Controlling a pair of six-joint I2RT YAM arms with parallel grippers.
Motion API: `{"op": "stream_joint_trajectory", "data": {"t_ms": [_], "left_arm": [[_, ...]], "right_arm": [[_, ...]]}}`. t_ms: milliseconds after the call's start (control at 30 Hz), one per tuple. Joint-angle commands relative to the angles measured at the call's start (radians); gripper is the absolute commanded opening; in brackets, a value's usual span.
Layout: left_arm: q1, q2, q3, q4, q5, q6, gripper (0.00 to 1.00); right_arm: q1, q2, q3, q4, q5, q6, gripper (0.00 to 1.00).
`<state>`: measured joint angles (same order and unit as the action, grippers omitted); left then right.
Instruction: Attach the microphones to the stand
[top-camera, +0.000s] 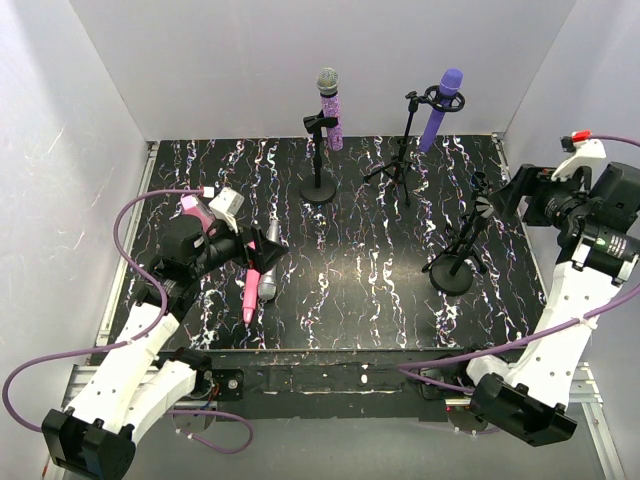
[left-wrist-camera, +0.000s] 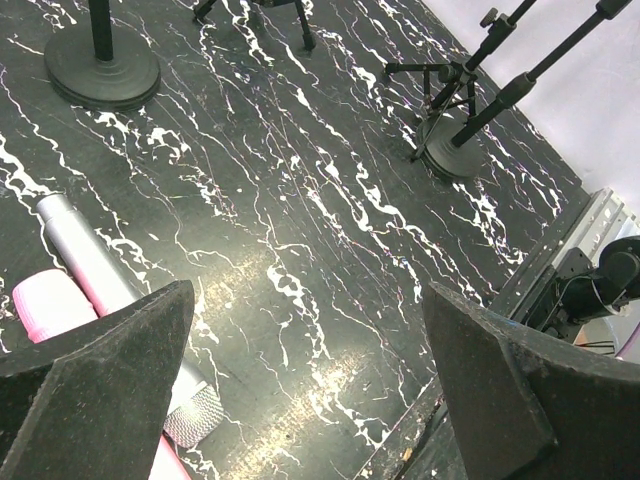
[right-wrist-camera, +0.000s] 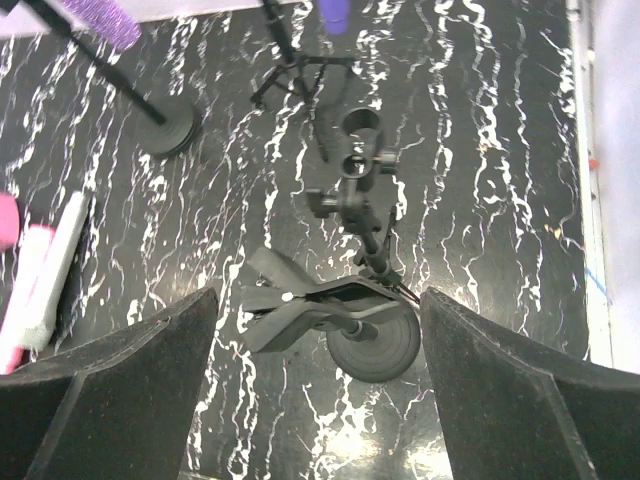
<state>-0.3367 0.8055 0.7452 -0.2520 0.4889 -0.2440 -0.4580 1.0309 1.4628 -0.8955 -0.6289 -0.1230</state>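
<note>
Glitter mic (top-camera: 330, 108) and purple mic (top-camera: 441, 103) are mounted; 2 remain. Left gripper (left-wrist-camera: 312, 395) gapes wide above pink mic (left-wrist-camera: 48, 305) and silver mic (left-wrist-camera: 88, 258), both lying flat (poised to pick). Right gripper (right-wrist-camera: 318, 395), equally wide and empty, overlooks the free stands (right-wrist-camera: 354, 196).

I see a black, white-veined table (top-camera: 380, 300) carrying four stands: a round-base stand (top-camera: 319, 188) by the middle of the far edge, a tripod stand (top-camera: 400, 165) just right of it, and a clamp-topped stand (top-camera: 452, 272) beside a second tripod stand near the right edge. Toward the left edge, a silver-grey microphone (top-camera: 269, 285) and a pink microphone (top-camera: 248, 300) lie flat, side by side.
</note>
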Motion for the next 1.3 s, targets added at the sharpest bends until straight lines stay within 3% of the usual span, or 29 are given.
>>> {"op": "stream_joint_trajectory", "data": {"t_ms": [0, 133, 533, 733, 1100, 1267], "left_arm": [[0.004, 0.006, 0.019, 0.033, 0.023, 0.0, 0.98], [0.004, 0.003, 0.016, 0.037, 0.023, -0.003, 0.98], [0.004, -0.015, 0.011, 0.036, 0.02, -0.009, 0.98], [0.004, -0.031, 0.011, 0.022, 0.017, -0.014, 0.98], [0.004, -0.057, 0.013, 0.005, 0.013, -0.028, 0.98], [0.002, -0.055, 0.022, 0.005, 0.014, -0.034, 0.98]], "right_arm": [[-0.033, -0.028, -0.071, 0.154, 0.141, 0.235, 0.89], [-0.056, -0.028, -0.143, 0.223, 0.161, 0.408, 0.91], [-0.105, -0.12, -0.476, 0.547, -0.075, 0.851, 0.83], [-0.122, -0.138, -0.516, 0.612, -0.083, 0.925, 0.77], [-0.128, -0.232, -0.542, 0.69, -0.141, 1.048, 0.25], [-0.127, -0.25, -0.509, 0.696, -0.224, 1.152, 0.21]]}}
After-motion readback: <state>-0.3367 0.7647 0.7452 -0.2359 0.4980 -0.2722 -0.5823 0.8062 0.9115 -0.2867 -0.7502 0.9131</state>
